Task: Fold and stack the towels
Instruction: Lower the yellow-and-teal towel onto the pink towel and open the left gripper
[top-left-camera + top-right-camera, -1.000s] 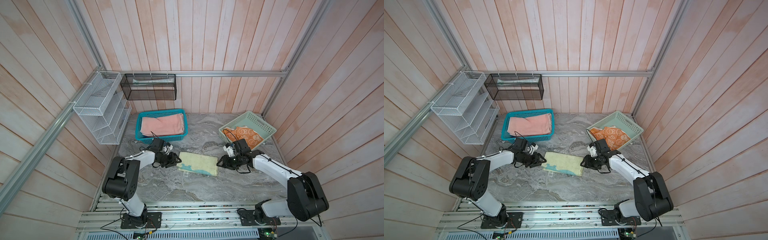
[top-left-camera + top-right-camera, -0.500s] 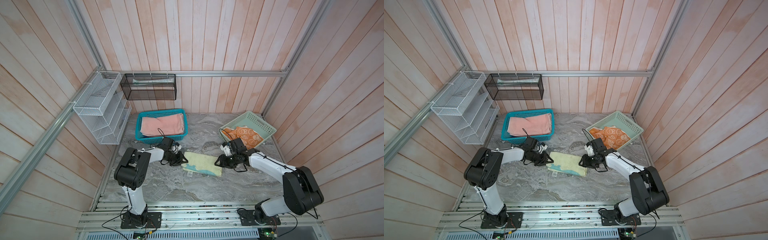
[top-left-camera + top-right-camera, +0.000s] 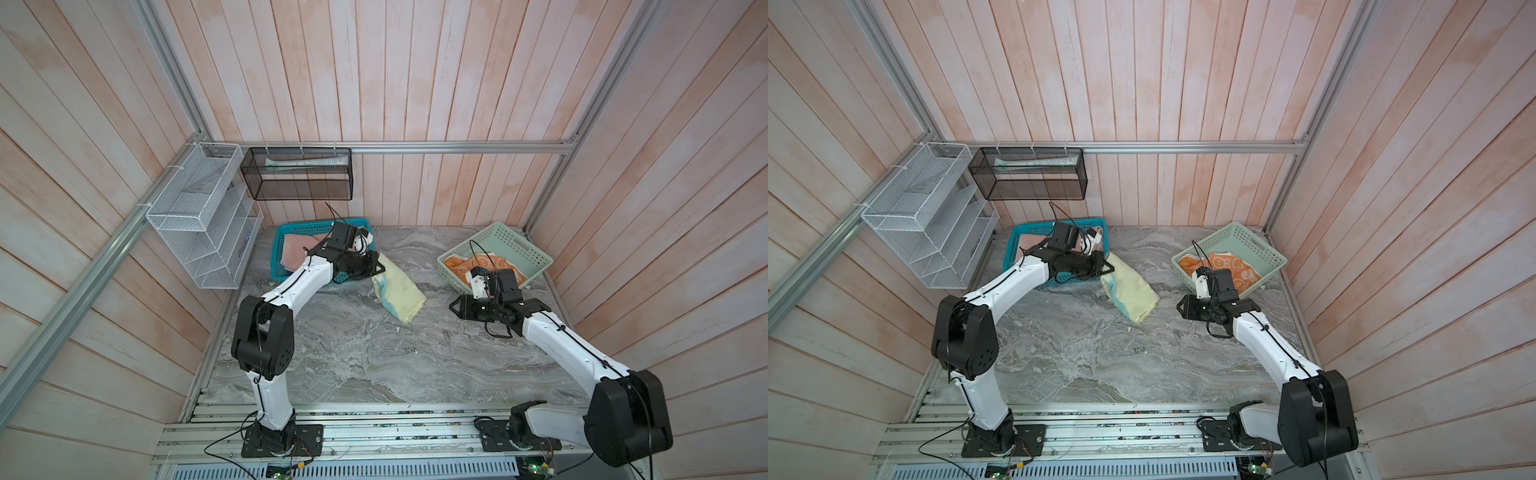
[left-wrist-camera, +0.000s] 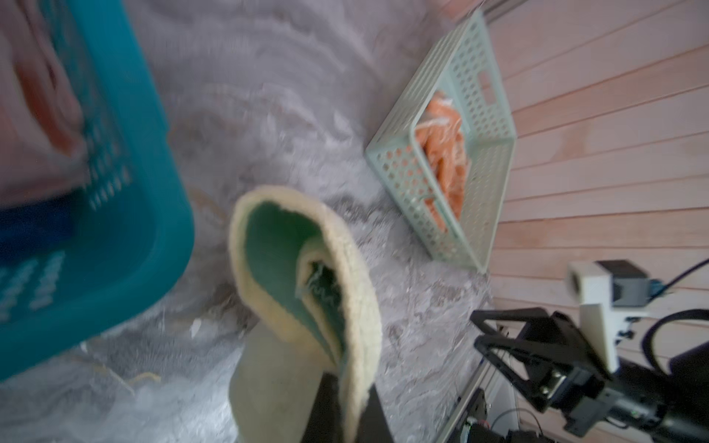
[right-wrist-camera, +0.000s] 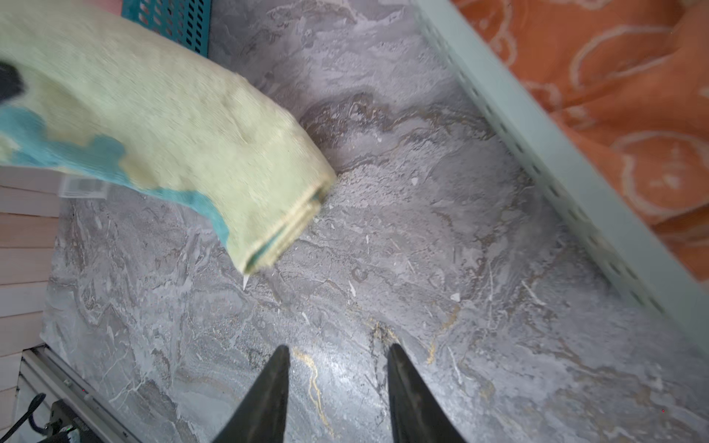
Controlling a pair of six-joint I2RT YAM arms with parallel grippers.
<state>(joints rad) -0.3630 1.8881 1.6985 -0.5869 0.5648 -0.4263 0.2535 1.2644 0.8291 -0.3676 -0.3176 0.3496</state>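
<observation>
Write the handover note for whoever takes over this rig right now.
Left gripper: shut on one end of the yellow towel, held up beside the teal basket; its other end reaches the table.
Right gripper: open, empty, low over the table near the green tray.
Pink towel: folded in the teal basket. Orange towel: crumpled in the green tray.
Done: yellow folded. To do: stack yellow; fold and stack orange.
</observation>
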